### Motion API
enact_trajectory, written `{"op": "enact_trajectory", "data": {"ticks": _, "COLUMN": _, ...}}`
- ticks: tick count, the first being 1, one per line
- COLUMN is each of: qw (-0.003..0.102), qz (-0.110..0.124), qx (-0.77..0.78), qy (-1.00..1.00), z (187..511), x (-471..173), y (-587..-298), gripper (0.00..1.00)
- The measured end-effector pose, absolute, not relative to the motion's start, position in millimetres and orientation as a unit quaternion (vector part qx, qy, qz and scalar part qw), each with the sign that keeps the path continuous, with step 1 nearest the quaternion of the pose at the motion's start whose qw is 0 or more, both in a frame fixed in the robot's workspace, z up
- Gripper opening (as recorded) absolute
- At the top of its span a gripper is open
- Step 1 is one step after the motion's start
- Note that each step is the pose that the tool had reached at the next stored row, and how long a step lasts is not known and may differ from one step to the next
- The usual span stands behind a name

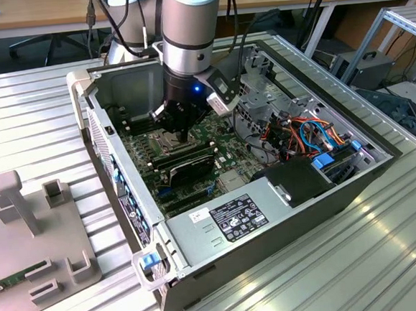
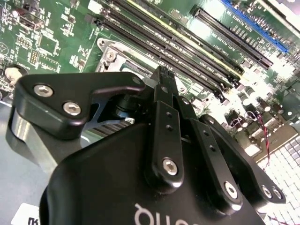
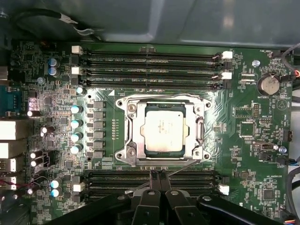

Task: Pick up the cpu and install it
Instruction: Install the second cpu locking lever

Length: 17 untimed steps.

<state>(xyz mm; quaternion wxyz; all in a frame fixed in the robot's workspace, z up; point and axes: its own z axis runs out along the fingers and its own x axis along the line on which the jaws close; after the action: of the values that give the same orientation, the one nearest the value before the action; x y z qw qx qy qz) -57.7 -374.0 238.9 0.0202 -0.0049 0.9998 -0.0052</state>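
Ribbed metal tabletop (image 1: 360, 259) carries everything, with wooden desks along the background. On it lies an open computer case (image 1: 285, 221), and beside the case, toward the exterior view's left, a grey fixture plate (image 1: 28, 249) with upright blocks. Inside the case the green motherboard (image 3: 243, 140) covers the floor. The arm (image 1: 191, 20) reaches down into the case over that board.

At the middle of the motherboard sits the socket (image 3: 163, 129), its metal frame lying around a square opening. The cpu (image 3: 164, 129) lies flat inside the socket, silver face up, with nothing gripping it. Long dark memory slots (image 3: 150, 70) run along both sides of the socket.

The gripper (image 3: 157, 178) hangs just beside the socket, over the memory slots on one side; in the first wrist view its fingers (image 3: 153, 180) are pressed together, clenched on nothing.
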Motion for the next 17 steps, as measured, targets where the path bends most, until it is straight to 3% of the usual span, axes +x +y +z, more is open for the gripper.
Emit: {"op": "enact_trajectory", "data": {"ticks": 17, "qw": 0.020, "qz": -0.007, "qx": -0.005, "qy": 1.000, "z": 219.8, "x": -63.9, "y": -374.0, "gripper": 0.11}}
